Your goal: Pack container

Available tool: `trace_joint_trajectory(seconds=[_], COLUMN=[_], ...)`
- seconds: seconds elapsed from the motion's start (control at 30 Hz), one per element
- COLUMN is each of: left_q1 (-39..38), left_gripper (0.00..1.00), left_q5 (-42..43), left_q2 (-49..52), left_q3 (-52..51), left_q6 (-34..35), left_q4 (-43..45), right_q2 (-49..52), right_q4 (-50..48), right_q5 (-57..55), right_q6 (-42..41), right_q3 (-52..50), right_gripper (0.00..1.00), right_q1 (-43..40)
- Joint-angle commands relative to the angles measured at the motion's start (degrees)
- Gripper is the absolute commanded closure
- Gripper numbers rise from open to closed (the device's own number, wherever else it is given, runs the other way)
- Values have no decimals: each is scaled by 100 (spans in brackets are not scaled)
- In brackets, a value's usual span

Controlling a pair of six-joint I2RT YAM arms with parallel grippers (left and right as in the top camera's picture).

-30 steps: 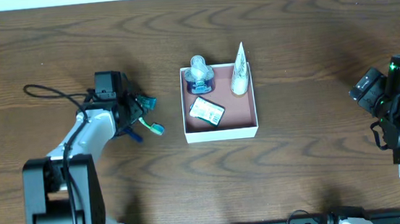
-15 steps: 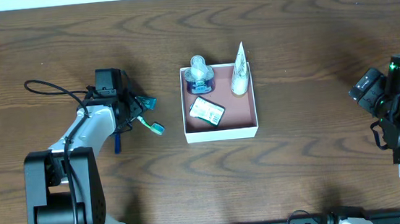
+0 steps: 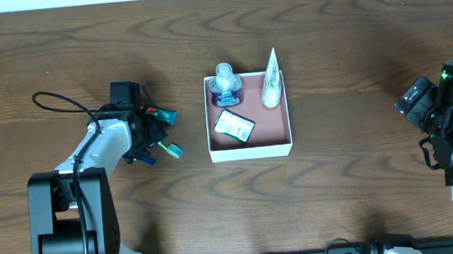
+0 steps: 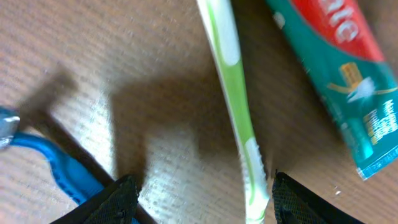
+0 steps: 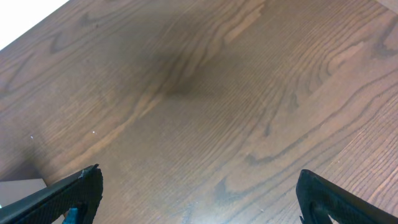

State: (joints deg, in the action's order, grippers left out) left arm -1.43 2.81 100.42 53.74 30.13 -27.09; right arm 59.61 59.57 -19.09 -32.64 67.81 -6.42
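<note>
left gripper (image 4: 202, 194): fingers spread, green toothbrush (image 4: 231, 81) lying between them | right gripper (image 5: 199, 198): fingers wide apart above table (image 5: 186, 93) | container (image 3: 251, 151): mid-table, right of the left gripper, three toiletries (image 3: 234, 125) inside

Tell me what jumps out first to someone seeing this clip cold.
The white box sits at the centre of the table, holding a bottle, a white tube and a small packet. To its left, the left gripper hovers open over a green toothbrush, beside a toothpaste tube. The right gripper sits open at the far right.
</note>
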Motion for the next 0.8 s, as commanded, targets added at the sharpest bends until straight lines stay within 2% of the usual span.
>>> trace_joint_trajectory(seconds=[0.0,0.1,0.13,0.27,0.4,0.47,0.5,0.57,0.77], left_q1=[35,35,35,35,35,35,35,35,35], left_gripper=[30,37,46,68,71,80,81,94,94], left_q5=[485,579,581,581,579,581,581,603,1172], left_q2=[426,426,426,426,426,426,426,420,76], left_q3=[-374,-330,-315,-308,-308,-308,-308,-284,81], left_q6=[33,28,28,31,33,33,33,31,-444], left_q4=[-256,-286,-291,-284,-214,-153,-122,-87,-254], right_q2=[2,2,2,2,2,2,2,2,2], right_q4=[7,7,7,7,7,7,7,7,7], right_q5=[-81,-81,-81,-81,-81,-81,-81,-81,-81], right_q6=[-72,-72,-72,-72,-72,-72,-72,-72,-72], right_q3=[33,33,33,33,33,33,33,33,33], right_gripper=[1,1,1,1,1,1,1,1,1], right_q1=[-33,-33,-33,-33,-33,-33,-33,-33,-33])
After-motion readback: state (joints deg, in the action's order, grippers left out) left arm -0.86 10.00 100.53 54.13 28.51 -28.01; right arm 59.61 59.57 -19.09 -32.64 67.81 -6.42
